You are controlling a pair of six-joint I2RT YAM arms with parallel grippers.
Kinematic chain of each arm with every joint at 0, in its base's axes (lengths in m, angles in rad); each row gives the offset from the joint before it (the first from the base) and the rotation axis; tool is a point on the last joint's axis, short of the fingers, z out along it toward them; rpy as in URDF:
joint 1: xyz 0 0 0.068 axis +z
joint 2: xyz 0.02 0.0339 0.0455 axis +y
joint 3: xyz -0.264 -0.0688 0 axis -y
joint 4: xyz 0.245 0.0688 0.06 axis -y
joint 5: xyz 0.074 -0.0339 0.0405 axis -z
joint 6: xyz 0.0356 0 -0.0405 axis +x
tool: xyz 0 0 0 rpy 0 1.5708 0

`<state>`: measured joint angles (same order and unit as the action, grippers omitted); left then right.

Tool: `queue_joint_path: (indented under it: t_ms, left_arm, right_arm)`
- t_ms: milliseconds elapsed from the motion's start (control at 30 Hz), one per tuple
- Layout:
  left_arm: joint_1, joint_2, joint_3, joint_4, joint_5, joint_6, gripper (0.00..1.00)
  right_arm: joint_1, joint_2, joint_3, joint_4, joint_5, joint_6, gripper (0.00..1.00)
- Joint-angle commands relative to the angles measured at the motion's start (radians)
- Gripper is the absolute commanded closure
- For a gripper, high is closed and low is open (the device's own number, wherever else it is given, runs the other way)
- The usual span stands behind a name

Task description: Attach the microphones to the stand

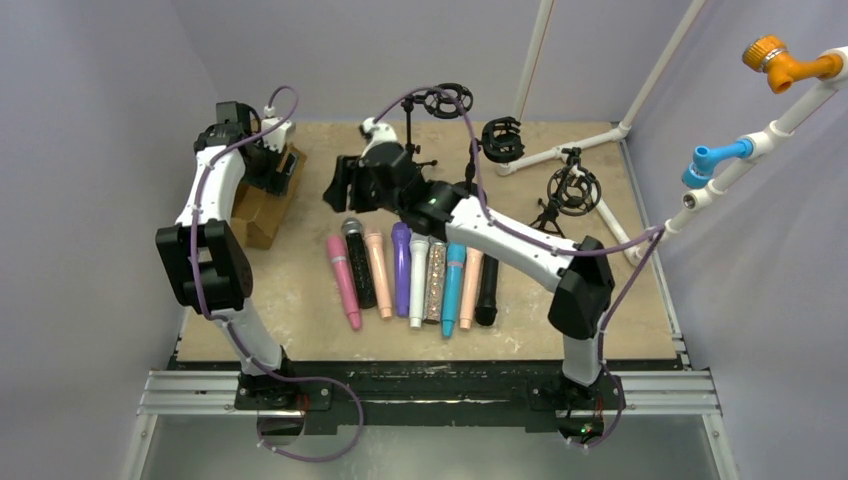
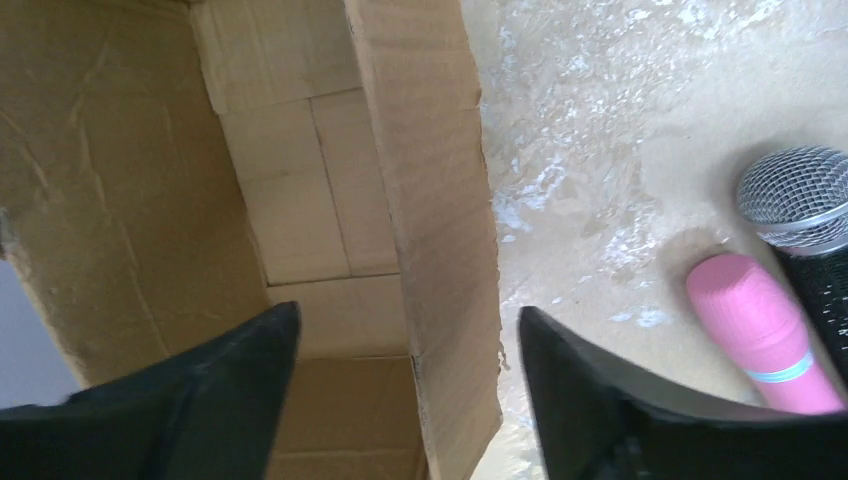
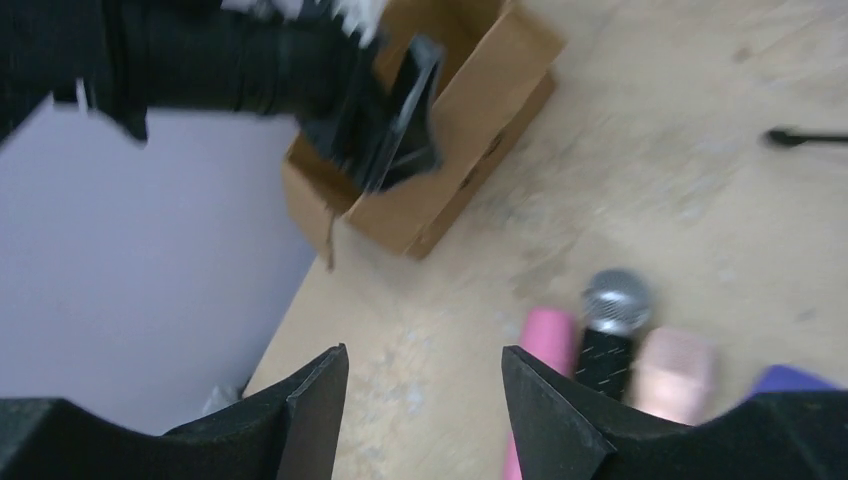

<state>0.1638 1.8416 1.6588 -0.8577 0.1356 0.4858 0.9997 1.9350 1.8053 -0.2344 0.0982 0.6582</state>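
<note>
Several microphones lie side by side mid-table, from a pink one (image 1: 343, 280) to a black one (image 1: 487, 290). Three black shock-mount stands (image 1: 447, 101) (image 1: 502, 140) (image 1: 572, 192) stand at the back, with no microphone in them. My left gripper (image 1: 272, 150) (image 2: 408, 315) is open over the cardboard box (image 1: 262, 205), one finger on each side of a box wall (image 2: 430, 180) without touching it. My right gripper (image 1: 340, 185) (image 3: 425, 352) hangs open over bare table, just behind the pink microphone (image 3: 548, 335) and the black one with a silver grille (image 3: 612, 300).
The cardboard box (image 3: 460, 130) sits near the table's left edge, with the left arm's gripper (image 3: 385, 110) in it. White pipe legs (image 1: 560, 150) run along the back right. Purple walls close in on both sides. A metal rail (image 1: 430, 390) marks the front edge.
</note>
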Motion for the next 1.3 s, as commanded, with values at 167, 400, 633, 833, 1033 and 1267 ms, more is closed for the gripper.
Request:
queue_joint_path:
  t_ms: [167,400,633,833,1033,1267]
  left_arm:
    - [0.008,-0.179,-0.028,-0.035,-0.006,-0.085,0.02]
    - [0.034,-0.364,-0.024,-0.174,0.190,-0.174,0.00]
    - [0.037,-0.505,-0.095,-0.290,0.273,-0.241,0.00]
    - [0.038,-0.601,-0.186,-0.265,0.241,-0.266,0.00]
    - [0.037,-0.609,-0.232,-0.291,0.227,-0.256,0.00]
    - [0.045,-0.647,-0.273,-0.285,0.183,-0.253,0.00]
  right_arm:
    - [-0.186,-0.062,0.031,-0.128,0.170,-0.171,0.35]
    - [-0.256,-0.014,0.046,-0.093,0.254,-0.264,0.33]
    - [-0.279,0.002,0.021,0.030,0.360,-0.389,0.29]
    - [-0.302,0.022,0.025,0.104,0.372,-0.420,0.24]
    - [-0.306,0.103,0.070,0.188,0.393,-0.467,0.29]
    - [-0.307,0.188,0.093,0.345,0.404,-0.558,0.43]
